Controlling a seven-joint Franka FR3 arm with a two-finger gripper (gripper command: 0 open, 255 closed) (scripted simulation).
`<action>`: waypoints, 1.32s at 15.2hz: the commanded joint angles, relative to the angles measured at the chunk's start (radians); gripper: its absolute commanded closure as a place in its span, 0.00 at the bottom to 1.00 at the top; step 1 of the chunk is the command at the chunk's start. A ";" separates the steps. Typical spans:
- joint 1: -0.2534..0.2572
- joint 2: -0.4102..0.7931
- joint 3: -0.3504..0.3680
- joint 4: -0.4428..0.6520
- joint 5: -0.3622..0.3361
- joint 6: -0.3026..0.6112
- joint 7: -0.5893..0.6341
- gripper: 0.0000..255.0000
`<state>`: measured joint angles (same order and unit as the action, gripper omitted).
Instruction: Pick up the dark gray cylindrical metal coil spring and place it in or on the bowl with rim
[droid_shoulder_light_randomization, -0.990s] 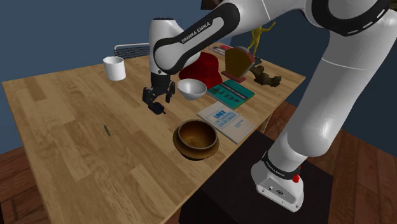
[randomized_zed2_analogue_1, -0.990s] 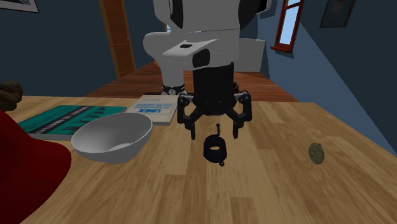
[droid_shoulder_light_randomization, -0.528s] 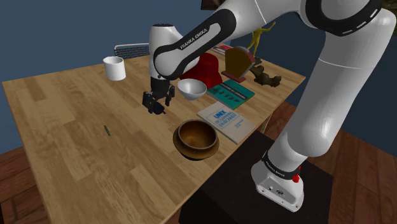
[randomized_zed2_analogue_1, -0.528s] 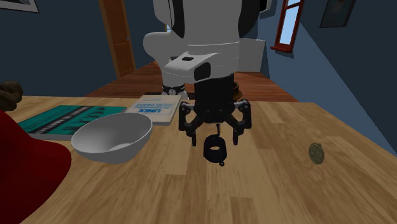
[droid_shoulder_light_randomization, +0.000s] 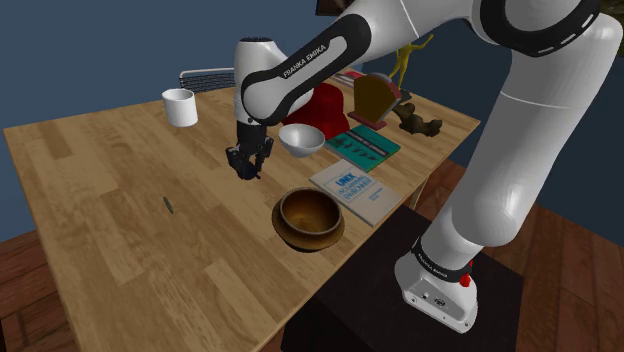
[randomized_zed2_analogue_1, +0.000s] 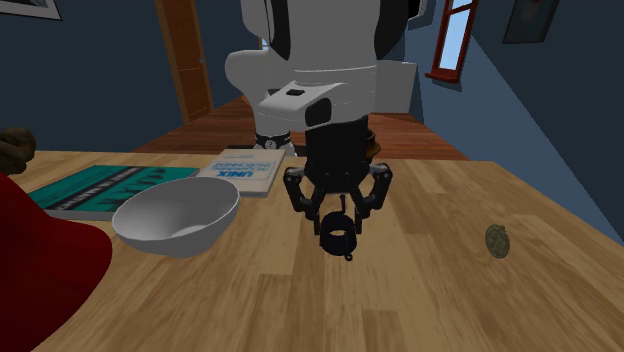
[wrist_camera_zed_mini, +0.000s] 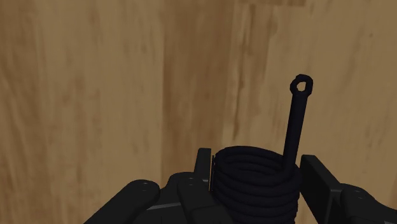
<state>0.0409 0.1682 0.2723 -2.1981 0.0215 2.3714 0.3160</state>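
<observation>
The dark coil spring (randomized_zed2_analogue_1: 337, 238) lies on its side on the wooden table (droid_shoulder_light_randomization: 100, 180) with one straight end pointing toward my base. My black gripper (randomized_zed2_analogue_1: 337, 222) is down over it, and its fingers (wrist_camera_zed_mini: 202, 167) are shut against the coil (wrist_camera_zed_mini: 254, 184) on both sides. In the shoulder view the gripper (droid_shoulder_light_randomization: 247, 168) is at the middle of the table, just left of a pale grey bowl (droid_shoulder_light_randomization: 301, 139). A brown wooden bowl with a broad rim (droid_shoulder_light_randomization: 309, 217) sits nearer the table's front edge, a short way from the gripper.
A white mug (droid_shoulder_light_randomization: 180, 107) stands at the back of the table. Two books (droid_shoulder_light_randomization: 352, 190) lie to the right of the bowls, with a red object (droid_shoulder_light_randomization: 320, 105) and figurines behind them. A small flat dark object (droid_shoulder_light_randomization: 169, 205) lies on the table to the left.
The fingers stood wide apart around the spring one second ago; they have now closed in on its coil. The hand sank slightly; the spring has not moved.
</observation>
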 joint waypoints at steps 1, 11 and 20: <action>0.000 0.000 0.000 0.000 0.000 0.000 0.000 1.00; -0.003 -0.044 0.003 0.020 0.014 -0.063 -0.007 1.00; -0.008 -0.111 0.004 0.070 0.033 -0.178 -0.016 1.00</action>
<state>0.0336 0.0627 0.2766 -2.1374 0.0533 2.2084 0.3005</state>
